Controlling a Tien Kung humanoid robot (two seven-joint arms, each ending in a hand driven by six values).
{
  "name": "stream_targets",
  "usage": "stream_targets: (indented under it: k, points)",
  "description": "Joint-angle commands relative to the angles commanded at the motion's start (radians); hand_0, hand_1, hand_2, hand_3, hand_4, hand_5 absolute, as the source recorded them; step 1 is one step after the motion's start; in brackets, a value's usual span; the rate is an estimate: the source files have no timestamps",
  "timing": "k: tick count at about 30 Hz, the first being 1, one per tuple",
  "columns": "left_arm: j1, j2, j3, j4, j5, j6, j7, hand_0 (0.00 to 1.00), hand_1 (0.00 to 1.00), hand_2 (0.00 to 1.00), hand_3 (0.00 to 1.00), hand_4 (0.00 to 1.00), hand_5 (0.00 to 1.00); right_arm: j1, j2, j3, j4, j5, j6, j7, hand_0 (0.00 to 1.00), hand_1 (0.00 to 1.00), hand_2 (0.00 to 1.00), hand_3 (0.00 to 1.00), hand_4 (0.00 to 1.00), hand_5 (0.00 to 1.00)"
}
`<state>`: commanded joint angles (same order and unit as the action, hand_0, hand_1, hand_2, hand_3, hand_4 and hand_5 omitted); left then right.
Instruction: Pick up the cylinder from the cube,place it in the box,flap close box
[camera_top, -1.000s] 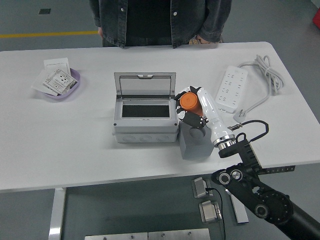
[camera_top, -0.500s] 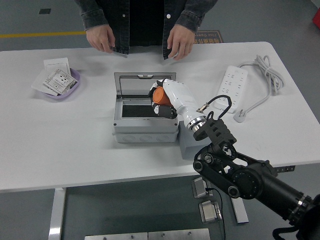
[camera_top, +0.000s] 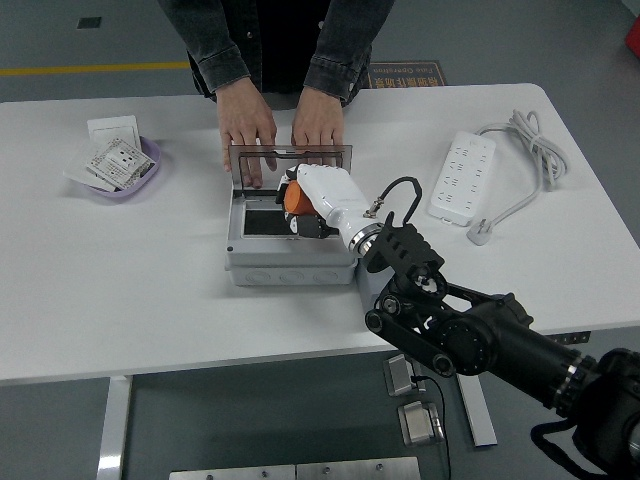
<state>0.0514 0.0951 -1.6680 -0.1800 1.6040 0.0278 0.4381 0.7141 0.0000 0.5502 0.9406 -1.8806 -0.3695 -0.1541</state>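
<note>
The white table (camera_top: 150, 290) spreads out under me, its near edge at the bottom of my view. At the far side a person leans in, both of their hands (camera_top: 285, 135) behind the raised see-through lid (camera_top: 290, 160) of the grey box (camera_top: 290, 262), which sits open near the middle of the table. My right arm (camera_top: 470, 335) reaches in from the lower right, black and jointed, ending in my white right hand (camera_top: 318, 200), which sits over the box's open mouth. Just right of the box, mostly hidden under my forearm, is the grey cube (camera_top: 372, 288).

Off to the far right lies a white power strip (camera_top: 462, 180) with its cable coiled beside it. At the far left a purple dish (camera_top: 118, 170) holds a few small white cards.

My fingers (camera_top: 312, 228) are wrapped around the orange cylinder (camera_top: 295, 198); they curl under and around it on the near side, while the back of my hand covers its right part. Only its left end shows, poking out of my grip towards the left side of the box, above the dark opening. From what I can see, its long axis runs roughly left to right, close to level, though my hand hides too much for me to be certain of the tilt.
</note>
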Motion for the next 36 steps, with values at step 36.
stream_targets:
  k: [36]
  points:
    - [-0.018,0.001,0.007,0.000,0.011,-0.004,0.001,0.620,0.669,0.596,0.615,0.692,0.450,0.071,0.000,-0.116,-0.094,0.172,-0.062,0.074,0.002,0.146,0.395,0.437,0.416,0.065]
